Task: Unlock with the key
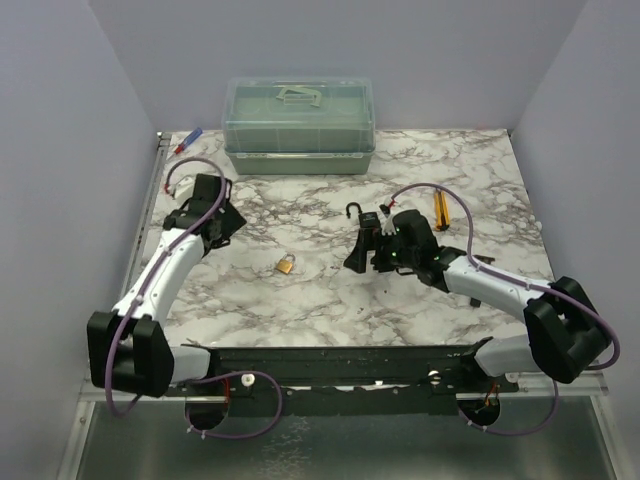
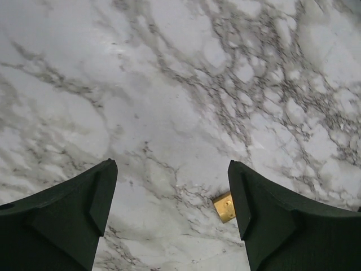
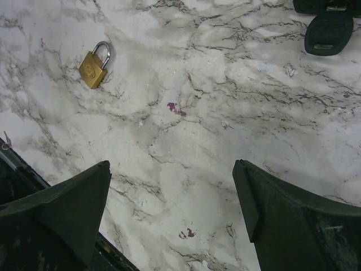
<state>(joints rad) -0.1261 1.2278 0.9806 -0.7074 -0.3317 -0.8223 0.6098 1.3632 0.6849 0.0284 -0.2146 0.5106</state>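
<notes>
The key [image 3: 329,33], with a rounded black head, lies on the marble at the top right of the right wrist view. Just past it is the edge of the black padlock [image 3: 327,5]. In the top view the black padlock's shackle [image 1: 352,209] shows just beyond my right gripper [image 1: 358,258]; I cannot make out the key there. My right gripper [image 3: 172,165] is open and empty above bare marble. A small brass padlock [image 1: 286,264] lies between the arms and also shows in the right wrist view [image 3: 93,67]. My left gripper [image 1: 228,222] is open and empty [image 2: 172,165], with the brass padlock [image 2: 224,206] beside its right finger.
A clear lidded plastic box [image 1: 300,125] stands at the back middle. A red and blue pen [image 1: 188,140] lies at the back left corner. An orange-yellow object [image 1: 440,210] lies to the right of the right gripper. The table's dark front rail [image 3: 17,169] is near the right gripper.
</notes>
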